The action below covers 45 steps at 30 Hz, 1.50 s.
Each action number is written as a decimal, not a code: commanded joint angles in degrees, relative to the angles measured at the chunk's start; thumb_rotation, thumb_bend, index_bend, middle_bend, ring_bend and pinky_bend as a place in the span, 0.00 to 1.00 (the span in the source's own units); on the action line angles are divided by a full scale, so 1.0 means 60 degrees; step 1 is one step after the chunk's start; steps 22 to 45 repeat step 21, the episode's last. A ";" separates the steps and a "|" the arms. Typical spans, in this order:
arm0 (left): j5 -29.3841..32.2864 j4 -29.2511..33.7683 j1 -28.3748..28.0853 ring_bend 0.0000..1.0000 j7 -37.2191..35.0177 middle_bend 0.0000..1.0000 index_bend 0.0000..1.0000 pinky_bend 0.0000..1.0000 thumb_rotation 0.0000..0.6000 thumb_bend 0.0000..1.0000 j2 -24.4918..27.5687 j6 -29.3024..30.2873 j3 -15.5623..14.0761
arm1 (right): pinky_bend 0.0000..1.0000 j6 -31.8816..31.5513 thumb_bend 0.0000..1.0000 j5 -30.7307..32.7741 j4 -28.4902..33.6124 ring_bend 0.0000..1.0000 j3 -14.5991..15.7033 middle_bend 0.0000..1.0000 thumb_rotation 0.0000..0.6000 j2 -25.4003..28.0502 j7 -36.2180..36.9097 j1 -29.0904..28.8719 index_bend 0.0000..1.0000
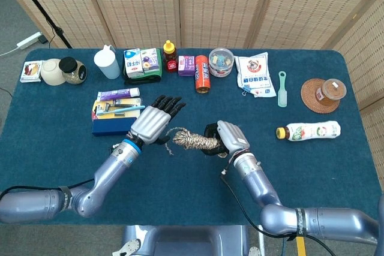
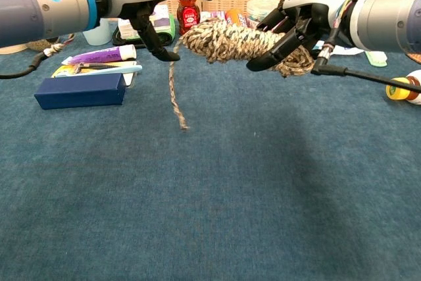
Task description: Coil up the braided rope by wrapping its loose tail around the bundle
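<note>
Right hand (image 2: 289,27) is gripping one end of the rope bundle (image 2: 240,41), fingers wrapped round it, keeping it lifted off the blue table (image 2: 230,195) so there is room to pass the tail around. Bundle's long axis is running roughly level, left to right across the robot's front, free end pointing toward the left hand (image 2: 154,14). Left hand is open beside the loose tail (image 2: 173,87) near the bundle, fingers spread; the tail is hanging down, tip near or on the cloth, can't tell. Probably mid-wrap, tail hanging slack.
</note>
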<state>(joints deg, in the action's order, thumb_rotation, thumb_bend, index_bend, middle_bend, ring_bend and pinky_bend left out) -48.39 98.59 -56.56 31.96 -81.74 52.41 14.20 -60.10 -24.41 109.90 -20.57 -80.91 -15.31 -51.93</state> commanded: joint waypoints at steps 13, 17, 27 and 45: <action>-0.0906 0.0897 0.0537 0.00 -0.1055 0.00 0.00 0.00 1.00 0.24 0.1284 0.0189 -0.0309 | 0.95 0.0515 0.74 0.0507 -0.0176 0.70 -0.0212 0.78 1.00 0.0532 0.0451 0.0052 0.74; -0.1262 0.1298 0.0746 0.00 -0.1248 0.00 0.00 0.00 1.00 0.24 0.1767 0.0396 -0.0351 | 0.95 0.0342 0.74 0.0553 0.0157 0.70 -0.0250 0.78 1.00 0.0663 0.0434 0.0026 0.74; -0.1523 0.1344 0.0878 0.00 -0.1513 0.00 0.00 0.00 1.00 0.24 0.2021 0.0416 -0.0399 | 0.95 0.0174 0.74 0.0573 0.0327 0.70 -0.0217 0.78 1.00 0.0668 0.0426 0.0013 0.74; -0.1523 0.1344 0.0878 0.00 -0.1513 0.00 0.00 0.00 1.00 0.24 0.2021 0.0416 -0.0399 | 0.95 0.0174 0.74 0.0573 0.0327 0.70 -0.0217 0.78 1.00 0.0668 0.0426 0.0013 0.74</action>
